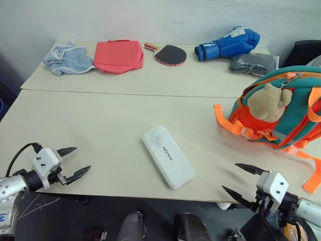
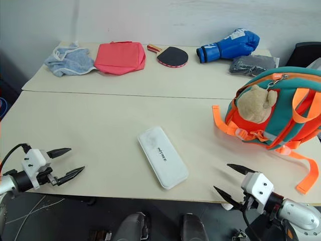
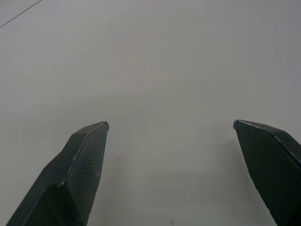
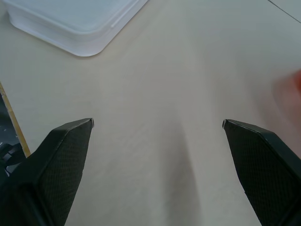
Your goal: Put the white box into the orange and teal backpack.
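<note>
The white box (image 1: 167, 156) lies flat near the front edge of the beige table (image 1: 100, 120), its long side running diagonally; one rounded corner of the white box (image 4: 80, 23) appears in the right wrist view. At the table's right side the orange and teal backpack (image 1: 296, 108) lies with a tan plush bear (image 1: 268, 102) on its front. My left gripper (image 1: 74, 161) hovers open over the front left of the table, well left of the box. Over the front right edge my right gripper (image 1: 236, 178) is open and empty, between box and backpack.
Along the back of the table lie a light blue cloth (image 1: 67, 57), a red pouch (image 1: 118, 55), a table tennis paddle (image 1: 169, 54), a blue boxing glove (image 1: 229, 43) and a grey cloth (image 1: 253, 64). Orange straps (image 1: 313, 175) trail from the backpack toward the front edge.
</note>
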Controlling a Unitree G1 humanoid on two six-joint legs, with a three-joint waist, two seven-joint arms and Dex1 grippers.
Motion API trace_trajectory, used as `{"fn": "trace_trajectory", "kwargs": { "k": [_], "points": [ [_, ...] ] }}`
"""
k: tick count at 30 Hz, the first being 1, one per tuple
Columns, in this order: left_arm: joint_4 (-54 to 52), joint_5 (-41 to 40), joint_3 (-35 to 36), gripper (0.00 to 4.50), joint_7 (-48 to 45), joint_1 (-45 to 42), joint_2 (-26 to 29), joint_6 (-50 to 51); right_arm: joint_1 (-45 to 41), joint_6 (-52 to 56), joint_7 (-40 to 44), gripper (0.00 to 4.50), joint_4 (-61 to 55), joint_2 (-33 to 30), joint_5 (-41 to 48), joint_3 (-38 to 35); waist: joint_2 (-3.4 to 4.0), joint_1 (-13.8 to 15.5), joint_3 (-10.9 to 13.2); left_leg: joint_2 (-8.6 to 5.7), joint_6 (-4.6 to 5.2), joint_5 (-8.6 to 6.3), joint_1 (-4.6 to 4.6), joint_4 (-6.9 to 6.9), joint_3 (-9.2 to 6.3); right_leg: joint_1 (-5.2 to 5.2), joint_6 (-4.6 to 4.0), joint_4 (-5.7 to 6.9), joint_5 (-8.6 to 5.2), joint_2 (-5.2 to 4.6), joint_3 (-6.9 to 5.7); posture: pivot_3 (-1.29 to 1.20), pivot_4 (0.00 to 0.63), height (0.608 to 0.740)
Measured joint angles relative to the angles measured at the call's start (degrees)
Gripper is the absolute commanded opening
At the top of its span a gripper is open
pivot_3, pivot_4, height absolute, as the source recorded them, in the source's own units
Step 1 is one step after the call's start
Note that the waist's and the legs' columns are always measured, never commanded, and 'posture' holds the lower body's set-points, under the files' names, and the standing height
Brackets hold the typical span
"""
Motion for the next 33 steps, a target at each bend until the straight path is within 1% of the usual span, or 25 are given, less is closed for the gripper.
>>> {"fn": "trace_trajectory", "kwargs": {
  "k": [4, 7, 9, 11, 14, 17, 18, 20, 22, 23, 25, 29, 33],
  "points": [
    [-0.5, -0.3, -0.6, 4.46, -0.3, -0.2, 0.0, 0.5, 0.1, 0.0, -0.1, 4.50, -0.1, 0.0, 0.4, 0.0, 0.00, 0.0, 0.0, 0.01, -0.03, -0.02, -0.02, -0.02, 0.00, -0.02, 0.00, -0.02, 0.00, 0.01, 0.00, 0.00, 0.150, 0.740],
    [-1.6, -2.4, -0.9, 4.46, -2.0, -1.0, 0.0, 3.2, 1.0, 0.4, -0.1, 4.50, -0.5, 0.0, 1.0, 0.0, 0.00, 0.0, 0.0, 0.01, -0.04, -0.02, -0.04, -0.02, 0.00, -0.02, 0.00, -0.03, 0.00, 0.01, -0.01, 0.00, 0.150, 0.740],
    [-3.0, -3.7, -1.8, 4.07, -4.0, -1.6, 0.5, 5.2, 1.5, 1.2, -0.3, 4.50, -1.9, 0.0, 1.5, 0.5, 0.00, 0.1, 0.0, 0.00, -0.03, -0.02, -0.03, 0.00, 0.00, 0.00, 0.00, -0.02, 0.00, 0.01, -0.01, 0.00, 0.150, 0.740],
    [-3.8, -4.3, -3.5, 3.54, -5.0, -3.6, 0.7, 6.9, 1.7, 2.3, -0.6, 4.50, -3.9, 0.2, 2.5, 1.2, 0.00, 0.2, 0.0, 0.01, -0.02, 0.02, -0.01, 0.01, -0.01, 0.01, 0.00, 0.04, 0.00, 0.01, -0.01, 0.00, 0.150, 0.740],
    [-4.0, -3.9, -6.3, 2.58, -5.1, -8.7, 0.7, 7.7, 2.4, 4.5, -0.6, 3.88, -7.3, 0.2, 4.3, 1.3, 0.00, 0.2, 0.0, 0.00, -0.02, 0.06, 0.00, 0.03, -0.01, 0.01, 0.01, 0.09, 0.00, 0.02, -0.01, 0.00, 0.150, 0.740],
    [-1.3, -0.9, -10.4, 1.68, -3.5, -18.1, 0.0, 8.0, 4.5, 6.4, 0.6, 2.88, -11.3, -1.8, 5.0, 1.9, 0.00, 0.6, 0.0, -0.04, -0.02, 0.07, -0.01, 0.05, -0.01, 0.01, 0.03, 0.10, 0.01, 0.06, -0.04, 0.00, 0.150, 0.740],
    [0.7, 0.4, -12.0, 1.31, -2.6, -22.4, -1.0, 8.0, 4.9, 7.2, 1.0, 2.45, -12.8, -2.7, 5.0, 2.8, -0.02, 0.8, 0.0, -0.04, -0.02, 0.08, -0.02, 0.09, -0.01, 0.02, 0.06, 0.11, 0.03, 0.08, -0.05, 0.00, 0.150, 0.740],
    [4.7, 2.6, -14.9, 0.76, -1.2, -29.5, -3.7, 7.8, 5.6, 8.8, 1.9, 1.87, -15.1, -3.8, 4.9, 5.2, -0.06, 0.9, 0.0, -0.07, -0.02, 0.08, -0.03, 0.15, 0.00, 0.04, 0.12, 0.12, 0.06, 0.11, -0.06, 0.00, 0.150, 0.740],
    [10.0, 5.1, -18.1, 0.11, 0.2, -35.9, -7.0, 7.5, 5.4, 10.3, 2.9, 1.15, -16.5, -5.7, 3.9, 8.7, -0.07, 1.0, 0.0, -0.10, -0.01, 0.08, -0.06, 0.27, 0.08, 0.00, 0.20, 0.16, 0.10, 0.16, -0.04, 0.00, 0.150, 0.740],
    [14.2, 6.9, -20.2, 0.00, 0.9, -39.7, -9.3, 7.3, 4.7, 11.0, 3.3, 0.71, -16.6, -6.2, 2.9, 11.3, -0.09, 1.2, 0.0, -0.07, -0.02, 0.06, -0.12, 0.47, 0.08, -0.02, 0.21, 0.23, 0.10, 0.22, -0.05, 0.00, 0.150, 0.740],
    [19.5, 9.4, -23.2, 0.00, 1.5, -43.7, -12.0, 5.9, 2.7, 11.5, 3.1, 0.08, -16.6, -6.0, 1.4, 14.9, -0.14, 1.1, 0.0, -0.06, -0.06, 0.06, -0.16, 0.71, 0.20, -0.07, 0.28, 0.42, 0.07, 0.25, -0.11, 0.00, 0.150, 0.740],
    [28.9, 13.1, -27.4, 0.00, 1.9, -50.2, -17.3, 2.6, -3.2, 13.3, 0.9, 0.04, -16.1, -4.1, -2.7, 22.0, -0.21, 0.9, 0.0, -0.07, -0.16, 0.08, -0.18, 0.95, 0.41, -0.13, 0.39, 0.53, 0.06, 0.23, -0.17, 0.00, 0.150, 0.740],
    [33.7, 13.8, -28.8, 0.00, 1.1, -53.7, -20.6, 0.2, -7.2, 16.1, -2.7, 0.04, -14.4, -3.1, -7.1, 25.3, -0.23, 1.2, 0.0, -0.08, -0.17, 0.08, -0.22, 0.99, 0.43, -0.16, 0.41, 0.52, 0.07, 0.19, -0.16, 0.00, 0.150, 0.740]
  ]
}}
